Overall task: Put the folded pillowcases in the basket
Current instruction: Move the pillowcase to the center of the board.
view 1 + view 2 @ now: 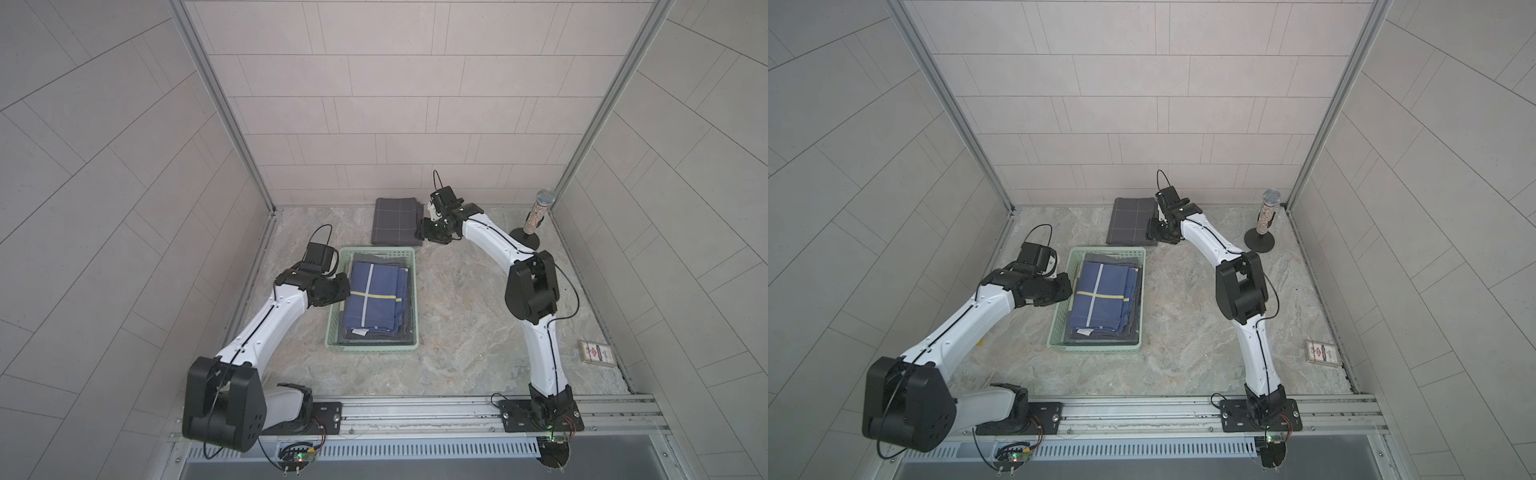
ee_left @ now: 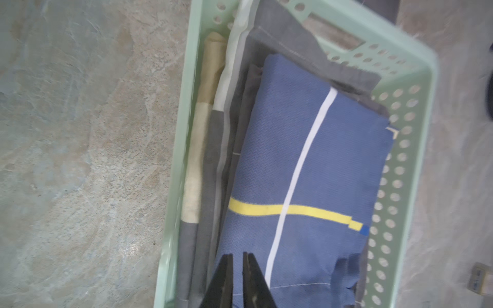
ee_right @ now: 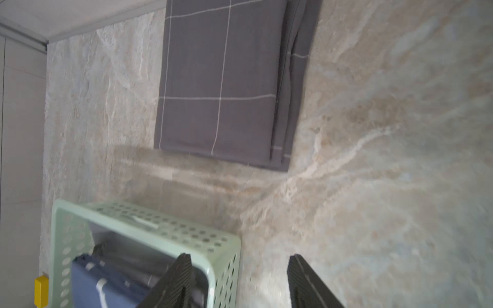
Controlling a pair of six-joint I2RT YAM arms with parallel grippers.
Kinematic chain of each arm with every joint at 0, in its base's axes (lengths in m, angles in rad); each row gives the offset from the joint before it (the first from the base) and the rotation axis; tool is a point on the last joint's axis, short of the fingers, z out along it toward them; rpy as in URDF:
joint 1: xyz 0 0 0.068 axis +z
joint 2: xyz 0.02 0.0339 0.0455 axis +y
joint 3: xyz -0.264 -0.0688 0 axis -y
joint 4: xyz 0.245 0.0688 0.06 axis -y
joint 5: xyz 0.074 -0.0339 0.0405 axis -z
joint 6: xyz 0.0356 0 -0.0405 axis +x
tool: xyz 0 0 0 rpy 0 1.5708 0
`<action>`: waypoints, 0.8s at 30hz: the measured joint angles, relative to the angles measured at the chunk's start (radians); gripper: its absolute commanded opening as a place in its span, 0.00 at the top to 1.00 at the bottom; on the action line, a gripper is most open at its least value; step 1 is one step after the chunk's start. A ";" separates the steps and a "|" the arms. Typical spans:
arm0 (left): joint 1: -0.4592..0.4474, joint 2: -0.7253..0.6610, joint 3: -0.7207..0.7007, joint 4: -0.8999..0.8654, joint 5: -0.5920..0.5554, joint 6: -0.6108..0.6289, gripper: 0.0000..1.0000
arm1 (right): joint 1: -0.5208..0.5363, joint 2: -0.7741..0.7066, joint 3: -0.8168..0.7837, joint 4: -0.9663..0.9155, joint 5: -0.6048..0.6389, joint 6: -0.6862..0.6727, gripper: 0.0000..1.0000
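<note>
Basket (image 1: 332, 328) sits mid-table (image 1: 457, 311), long side running front to back, in both top views (image 1: 1096, 348). It holds a stack of folded cloth, blue pillowcase (image 1: 376, 291) on top, flat, with a white and a yellow stripe crossing; grey layers under it. Left gripper (image 1: 347, 286) is at the basket's left rim. In the left wrist view its fingers (image 2: 226, 266) are almost together with a thin slit between them and nothing pinched, over the blue pillowcase (image 2: 306, 173). Can't tell if the tips touch the cloth.

Grey pillowcase (image 1: 395, 226), checked and folded, lies flat on the table just behind the basket, not in it. Right gripper (image 1: 424, 232) is at its right edge. In the right wrist view (image 3: 241, 256) the jaws are spread wide and empty, and the grey pillowcase (image 3: 221, 80) is clear of them.

Mic on a stand (image 1: 540, 212) in the back right corner, card box (image 1: 596, 352) by the right wall.
</note>
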 measured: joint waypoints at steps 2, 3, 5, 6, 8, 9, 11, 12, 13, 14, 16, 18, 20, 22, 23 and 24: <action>-0.036 0.039 0.035 -0.045 -0.066 0.014 0.83 | -0.019 0.108 0.129 -0.034 -0.017 -0.013 0.37; -0.049 0.052 0.053 -0.068 -0.087 0.019 0.84 | -0.026 0.163 0.200 -0.052 -0.021 -0.018 0.36; -0.067 0.058 0.077 -0.099 -0.128 0.029 0.83 | -0.041 0.263 0.334 -0.083 -0.027 -0.025 0.36; -0.072 0.053 0.085 -0.107 -0.138 0.033 0.82 | -0.047 0.307 0.393 -0.093 -0.031 -0.026 0.35; -0.072 0.034 0.087 -0.112 -0.150 0.034 0.81 | -0.056 0.364 0.459 -0.098 -0.042 -0.024 0.36; -0.072 0.023 0.087 -0.115 -0.151 0.034 0.80 | -0.061 0.383 0.475 -0.097 -0.048 -0.021 0.37; -0.072 0.005 0.087 -0.119 -0.151 0.033 0.80 | -0.065 0.405 0.480 -0.094 -0.061 -0.016 0.40; -0.072 -0.001 0.087 -0.122 -0.151 0.033 0.80 | -0.067 0.415 0.480 -0.089 -0.071 -0.012 0.44; -0.072 -0.003 0.087 -0.126 -0.151 0.033 0.80 | -0.067 0.426 0.479 -0.082 -0.081 -0.010 0.47; -0.072 -0.003 0.087 -0.129 -0.151 0.034 0.79 | -0.067 0.430 0.480 -0.069 -0.090 -0.010 0.50; -0.072 -0.003 0.087 -0.133 -0.151 0.034 0.79 | -0.063 0.431 0.481 -0.058 -0.100 -0.012 0.58; -0.072 -0.003 0.087 -0.135 -0.150 0.033 0.79 | -0.052 0.436 0.480 -0.060 -0.105 -0.017 0.71; -0.072 -0.003 0.086 -0.134 -0.146 0.032 0.79 | -0.039 0.438 0.475 -0.062 -0.105 -0.020 0.83; -0.072 -0.006 0.085 -0.134 -0.136 0.031 0.80 | -0.028 0.438 0.471 -0.066 -0.100 -0.022 0.92; -0.072 -0.010 0.083 -0.134 -0.130 0.029 0.79 | -0.023 0.438 0.464 -0.064 -0.095 -0.020 0.97; -0.072 -0.014 0.081 -0.134 -0.127 0.028 0.80 | -0.020 0.431 0.452 -0.056 -0.085 -0.014 1.00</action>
